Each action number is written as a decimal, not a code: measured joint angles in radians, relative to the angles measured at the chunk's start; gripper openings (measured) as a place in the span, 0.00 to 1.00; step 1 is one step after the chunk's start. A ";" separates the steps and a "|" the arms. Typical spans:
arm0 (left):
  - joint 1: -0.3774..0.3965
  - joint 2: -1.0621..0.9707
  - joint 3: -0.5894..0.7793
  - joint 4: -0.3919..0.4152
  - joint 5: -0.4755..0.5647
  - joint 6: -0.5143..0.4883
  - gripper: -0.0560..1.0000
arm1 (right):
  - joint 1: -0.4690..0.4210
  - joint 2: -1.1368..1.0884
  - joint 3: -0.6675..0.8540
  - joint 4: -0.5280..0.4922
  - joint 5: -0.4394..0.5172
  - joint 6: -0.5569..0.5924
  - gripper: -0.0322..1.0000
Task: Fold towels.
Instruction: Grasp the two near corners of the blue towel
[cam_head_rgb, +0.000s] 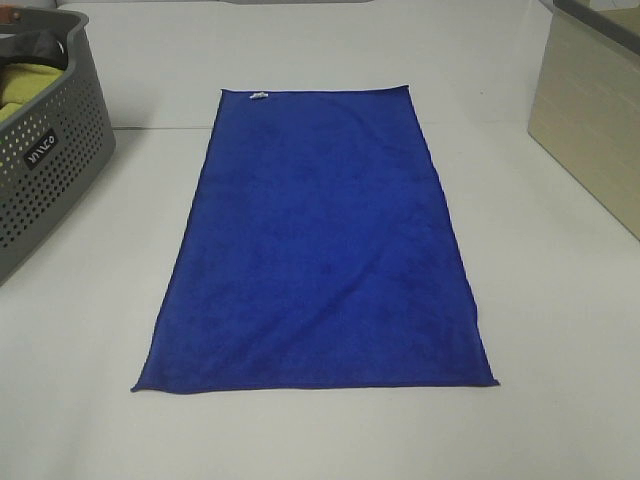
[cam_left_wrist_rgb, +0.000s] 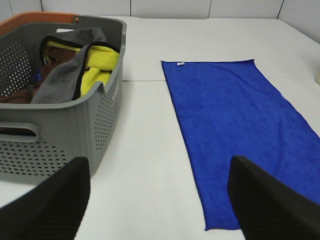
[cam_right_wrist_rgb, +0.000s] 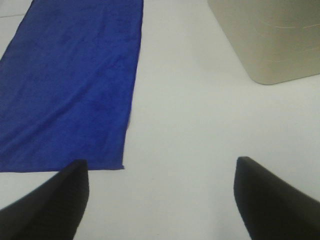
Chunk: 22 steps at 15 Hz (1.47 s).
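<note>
Left gripper (cam_left_wrist_rgb: 160, 167) and right gripper (cam_right_wrist_rgb: 161, 165) both stood jaws apart, holding nothing; I noted the towel (cam_head_rgb: 320, 240) flat on the counter (cam_head_rgb: 560, 350) ahead, between them.

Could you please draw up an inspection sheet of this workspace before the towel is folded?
Surface: white table, a seam across it near the towel's far end.
Job's things: blue towel lies flat and unfolded, with its white tag at the far short edge.
Clutter: grey basket on the left, holding a yellow-green cloth among others; beige bin on the right.
Grippers: left hand and right hand are open and hold nothing.
Cables: nothing seen.
Surroundings: pale wall behind the table.
</note>
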 joint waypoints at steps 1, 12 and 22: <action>0.000 0.057 0.003 -0.022 -0.019 -0.017 0.74 | 0.002 0.054 -0.009 0.038 -0.019 0.003 0.76; 0.000 1.163 0.003 -0.719 -0.106 0.565 0.74 | 0.073 1.027 -0.127 0.232 -0.126 -0.133 0.68; 0.000 1.667 -0.140 -1.026 -0.141 0.935 0.74 | 0.073 1.450 -0.128 0.611 -0.311 -0.508 0.68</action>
